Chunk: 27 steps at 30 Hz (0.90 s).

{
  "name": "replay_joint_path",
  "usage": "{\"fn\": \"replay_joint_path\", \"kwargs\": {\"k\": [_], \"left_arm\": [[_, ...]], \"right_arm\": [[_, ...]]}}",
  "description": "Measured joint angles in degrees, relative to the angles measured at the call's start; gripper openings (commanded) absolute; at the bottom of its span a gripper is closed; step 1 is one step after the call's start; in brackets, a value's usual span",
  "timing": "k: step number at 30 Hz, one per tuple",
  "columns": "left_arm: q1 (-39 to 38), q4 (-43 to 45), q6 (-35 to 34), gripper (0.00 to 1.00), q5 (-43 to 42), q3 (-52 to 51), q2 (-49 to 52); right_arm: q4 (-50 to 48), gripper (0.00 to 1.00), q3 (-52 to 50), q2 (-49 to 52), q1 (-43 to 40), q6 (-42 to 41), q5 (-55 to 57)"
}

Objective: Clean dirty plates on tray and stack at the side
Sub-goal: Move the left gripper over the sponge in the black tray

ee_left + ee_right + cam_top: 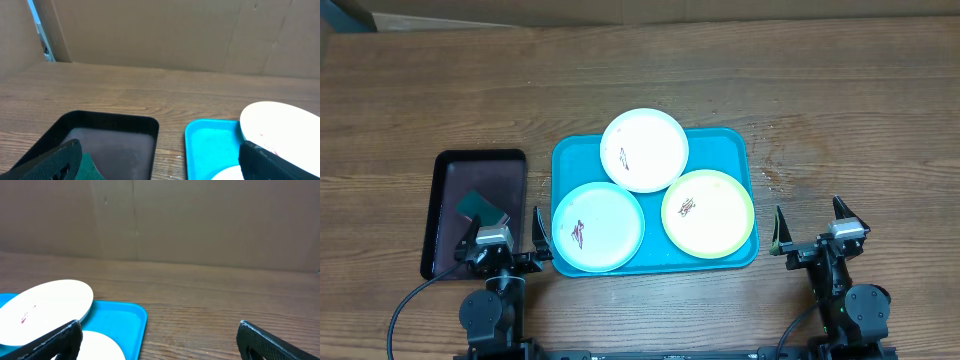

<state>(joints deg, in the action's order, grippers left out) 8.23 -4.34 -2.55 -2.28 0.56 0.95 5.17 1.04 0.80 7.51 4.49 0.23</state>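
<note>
Only the overhead view shows all three plates on the turquoise tray: the white plate at the rear, overlapping the pale blue plate and the yellow-green plate, each smeared red-brown. A green pad is seen in the dark tray. A cardboard wall is shown best by the wrist views. The left tool and the right tool are spread wide, empty, above the bench.

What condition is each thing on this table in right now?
turquoise tray: holding all three plates.
white plate: smeared red, overhanging the tray's far rim.
pale blue plate: smeared red, unwiped.
yellow-green plate: smeared red-brown, unwiped.
dark tray: holding the sponge.
green sponge: lying untouched.
left fingers: open, empty.
right fingers: open, empty.
</note>
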Motion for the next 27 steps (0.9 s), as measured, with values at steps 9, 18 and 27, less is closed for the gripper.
{"fn": "replay_joint_path", "kwargs": {"k": [9,18,27], "left_arm": [[0.0,0.0,0.02,1.0,-0.02,0.0,0.0],[-0.02,0.04,-0.04,1.0,-0.26,0.0,0.02],[-0.02,4.72,-20.9,1.0,-21.51,-0.07,0.02]], "right_arm": [[0.0,1.0,0.0,0.0,-0.02,0.02,-0.02],[-0.02,1.0,0.0,0.0,-0.02,0.02,-0.02],[0.02,1.0,0.0,0.0,-0.02,0.02,-0.04]]}}
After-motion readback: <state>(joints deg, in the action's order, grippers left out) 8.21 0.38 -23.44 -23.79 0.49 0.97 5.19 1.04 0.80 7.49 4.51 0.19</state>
